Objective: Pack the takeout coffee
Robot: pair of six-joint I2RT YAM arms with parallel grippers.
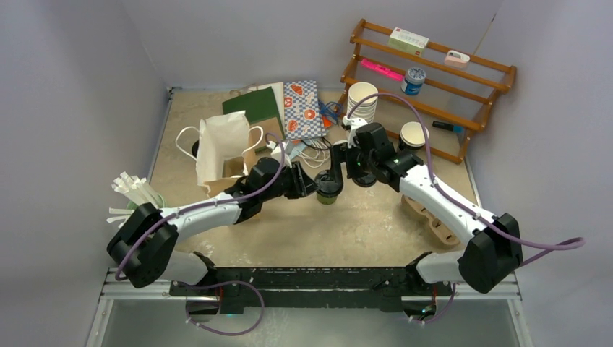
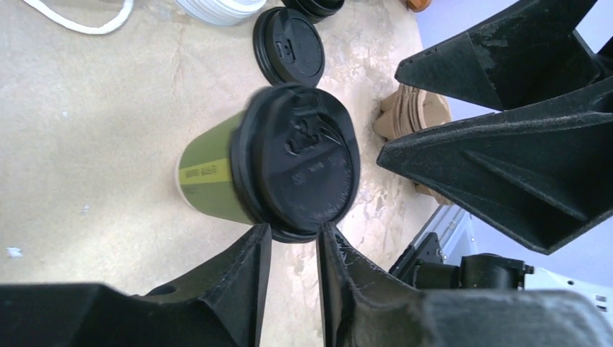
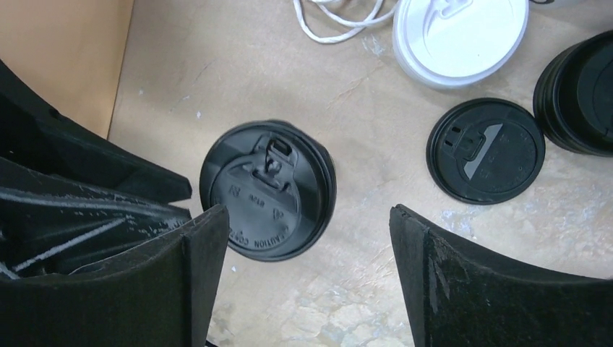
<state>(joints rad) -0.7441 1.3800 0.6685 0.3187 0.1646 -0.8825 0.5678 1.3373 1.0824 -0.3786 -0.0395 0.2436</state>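
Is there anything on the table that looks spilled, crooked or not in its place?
I see no spill. One loose black lid lies flat on the table, beside the stack of black lids, not on it. The green cup stands upright with its own lid on.

embossed "CAUTION" on black lid [image 3: 267, 189], small print on green cup [image 2: 206, 173] unreadable

Plain grey walls [image 1: 79, 94], beige mottled tabletop [image 1: 361, 224], wooden tiered rack [image 1: 486, 62] at back right, even light
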